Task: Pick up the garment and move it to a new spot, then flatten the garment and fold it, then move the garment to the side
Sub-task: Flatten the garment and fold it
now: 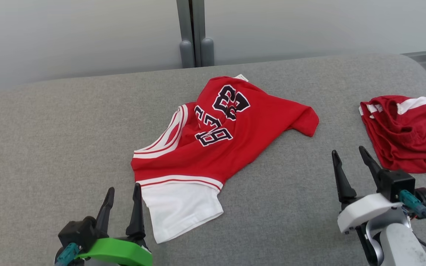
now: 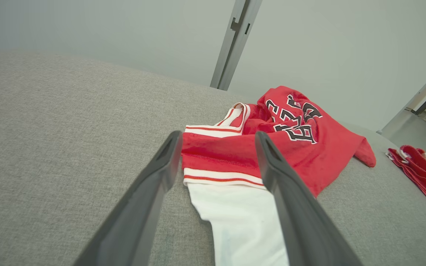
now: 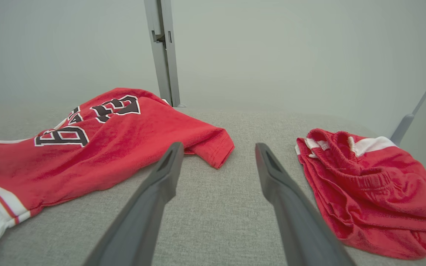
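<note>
A bench (image 1: 50,147) covered in grey woven fabric, rounded at its far corners, stretches across the head view. Behind it rises a plain pale grey wall (image 1: 68,37), split by a vertical grey metal post (image 1: 192,29) with two rounded stubs at its foot. The light is soft and even.

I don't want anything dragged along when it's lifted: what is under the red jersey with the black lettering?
The jersey lies crumpled on the grey padded surface, which shows all round its edges. Whatever sits beneath its folds is covered, so I cannot tell.
</note>
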